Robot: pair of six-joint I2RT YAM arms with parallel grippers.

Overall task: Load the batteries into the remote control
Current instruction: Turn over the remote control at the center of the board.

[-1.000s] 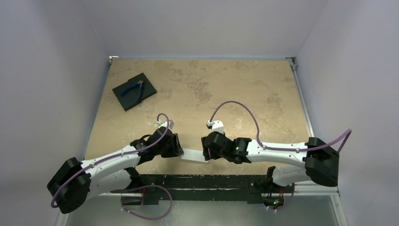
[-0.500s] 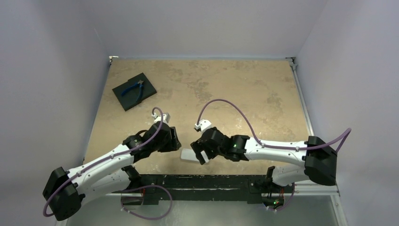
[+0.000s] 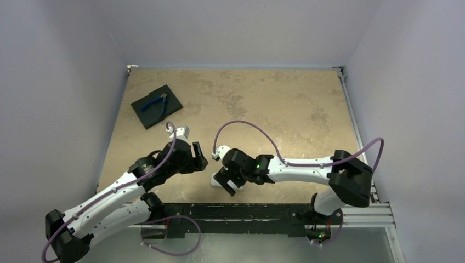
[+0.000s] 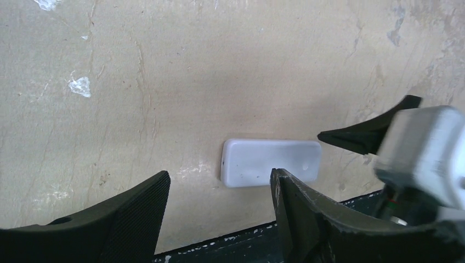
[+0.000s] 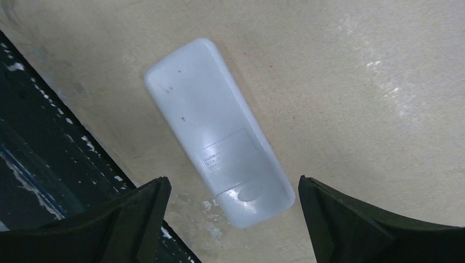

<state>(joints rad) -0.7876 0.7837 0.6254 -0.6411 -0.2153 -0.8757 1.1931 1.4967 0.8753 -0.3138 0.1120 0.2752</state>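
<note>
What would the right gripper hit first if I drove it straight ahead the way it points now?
Most likely the remote control, lying white back up on the table, directly ahead of the right gripper and between its open jaws. Exact depth is unclear.

Matt plastics over a mottled, stone-look board.

Smooth white plastic with a soft sheen on the remote control [image 5: 219, 148], flecked with a few dark specks, a thin printed label on its back; beige marbled tabletop [image 3: 274, 98], matt, scuffed with pale marks; finely ribbed matt black plastic on the left gripper [image 4: 220, 179], plainer matt black on the right gripper [image 5: 233, 185]; glossy white arm shells [image 3: 307, 163]; rubbery purple cables [image 3: 247, 123]; chipped black paint along the near rail [image 5: 33, 137].
</note>
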